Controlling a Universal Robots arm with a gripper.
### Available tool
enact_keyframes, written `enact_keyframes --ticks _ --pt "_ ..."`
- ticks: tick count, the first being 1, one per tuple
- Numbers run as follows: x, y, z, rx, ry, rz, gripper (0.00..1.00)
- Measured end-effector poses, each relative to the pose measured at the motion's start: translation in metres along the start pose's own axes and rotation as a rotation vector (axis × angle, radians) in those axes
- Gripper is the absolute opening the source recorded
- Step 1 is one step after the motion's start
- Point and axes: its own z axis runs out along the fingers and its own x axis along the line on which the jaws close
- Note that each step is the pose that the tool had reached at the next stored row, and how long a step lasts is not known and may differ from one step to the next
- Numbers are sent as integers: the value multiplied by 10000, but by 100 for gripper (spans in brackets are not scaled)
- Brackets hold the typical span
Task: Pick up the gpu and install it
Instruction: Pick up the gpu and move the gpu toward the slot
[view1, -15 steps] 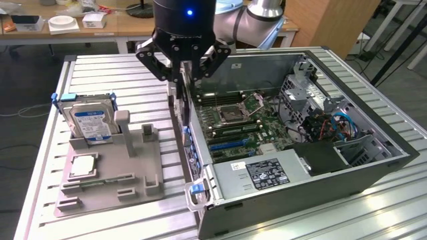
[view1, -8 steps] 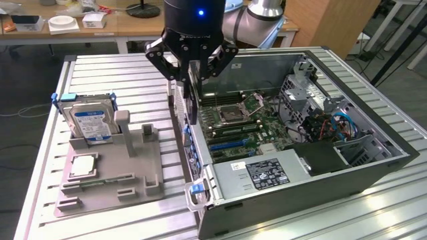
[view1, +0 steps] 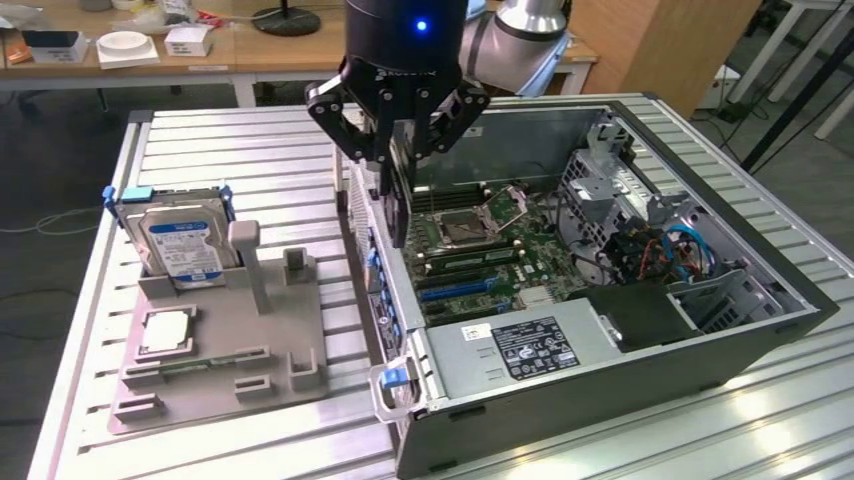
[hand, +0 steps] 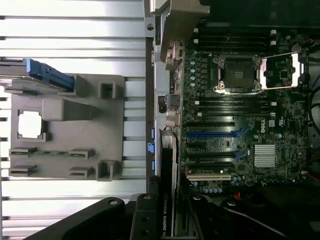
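1. The gripper was clenched on the gpu — the card held upright, on edge.
2. The gpu hung above the open computer case, over its wall on the exterior view's left — beside the motherboard.

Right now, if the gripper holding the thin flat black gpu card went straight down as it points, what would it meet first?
The gripper's thin flat black gpu card would likely touch first, on the top edge of the grey case wall beside the green motherboard; depth is unclear.
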Motion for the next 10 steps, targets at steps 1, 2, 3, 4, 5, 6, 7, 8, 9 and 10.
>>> enact_keyframes --ticks 1,2,3,4,5,6,7,8,9,10 --pt "-14 0 0 0 1 -12 26" --pt "-27 0 0 0 1 -23 26" --pt "-41 1 1 -1 2 -34 26" --pt "-55 1 1 -1 2 -45 26" --pt "-69 2 1 -1 3 -56 26" --pt "-84 2 2 -2 3 -68 26" --pt "-98 2 3 -2 4 -80 26" --pt "-111 2 3 -3 4 -92 26" --pt "-123 3 3 -2 5 -102 26" --pt "-133 3 3 -3 6 -110 26"
